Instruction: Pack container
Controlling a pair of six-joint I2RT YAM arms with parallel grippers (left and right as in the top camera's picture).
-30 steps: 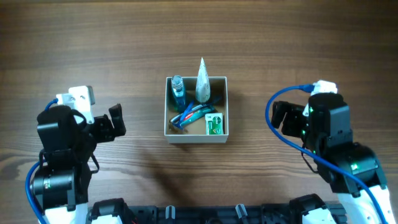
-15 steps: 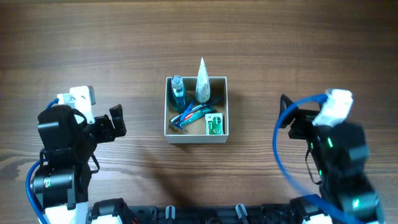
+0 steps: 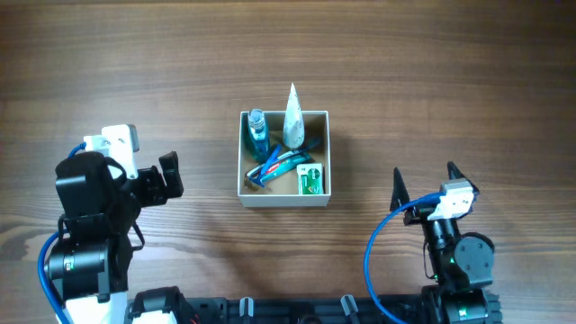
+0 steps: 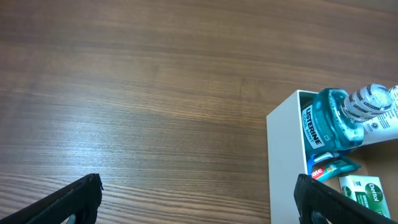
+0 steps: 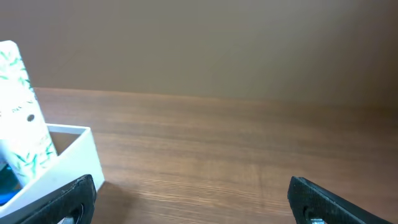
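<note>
The container (image 3: 323, 153), a square white-walled box with a tan inside, stands at the table's middle. It holds a blue mouthwash bottle (image 3: 257, 131), a white tube (image 3: 292, 119) standing upright, a toothpaste tube (image 3: 277, 166) and a small green box (image 3: 311, 181). My left gripper (image 3: 168, 175) is open and empty, left of the container. My right gripper (image 3: 424, 184) is open and empty, at the right and nearer the front. The left wrist view shows the container's wall (image 4: 286, 155) and the bottle (image 4: 328, 118). The right wrist view shows the container's corner (image 5: 71, 158) and the white tube (image 5: 23, 124).
Bare wooden table (image 3: 135, 63) lies all round the container. The arms' bases stand at the front edge, left (image 3: 85, 243) and right (image 3: 459, 265).
My right arm has pulled back toward the front edge and folded down, its gripper now pointing up-table. The left arm and the container have not moved.
</note>
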